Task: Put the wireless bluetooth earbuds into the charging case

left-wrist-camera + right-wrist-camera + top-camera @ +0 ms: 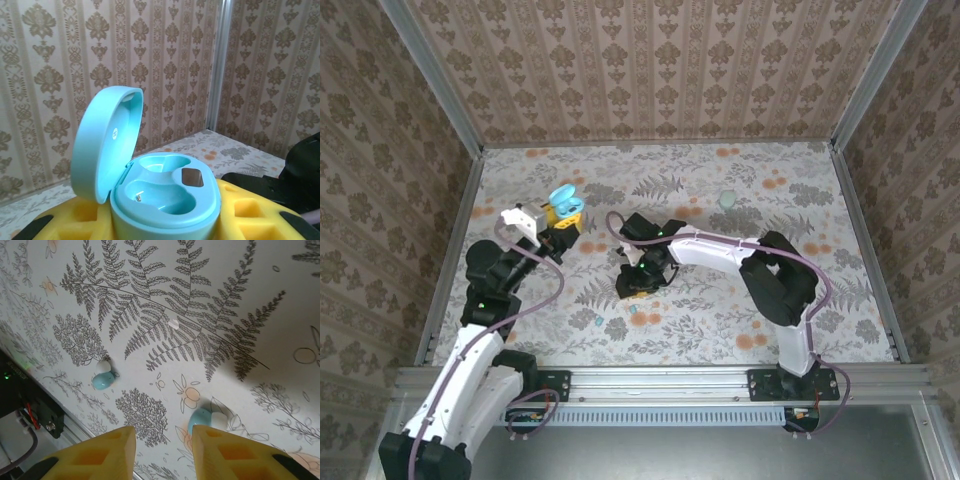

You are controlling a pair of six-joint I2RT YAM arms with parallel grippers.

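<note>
The left arm (pixel 470 350) rises from the lower left corner of the top view and bends up toward the left-centre of the bench (pixel 850 300). Its left claw (pixel 558 214) is clamped on the charging case (pixel 563 198). In the left wrist view the case (pixel 165 200) sits upright between the yellow fingers (pixel 250 212), at the bottom centre of the frame. Its lid (pixel 102 145) is swung up and back to the left, and both wells are bare.

The right arm (pixel 780 285) climbs from the lower right, folds at its elbow and stretches left to the middle of the frame. There the right claw (pixel 642 280) points down at the bench. In its wrist view the right claw (pixel 162 432) has its fingers (pixel 95 455) apart, with printed bench surface showing in the gap and nothing gripped.

Both earbuds lie on the bench. The lower-left earbud (pixel 102 378), teal with a white tip, lies apart from the fingers. The lower-right earbud (pixel 205 418) lies just above the right-hand finger's tip, and whether they touch cannot be told.

From above, the claw's fingers are mostly hidden under its own body. A pale-green lump (pixel 728 200) in the upper right of the bench is too small to identify. Both wrist views cut the fingers off at the bottom edge.
</note>
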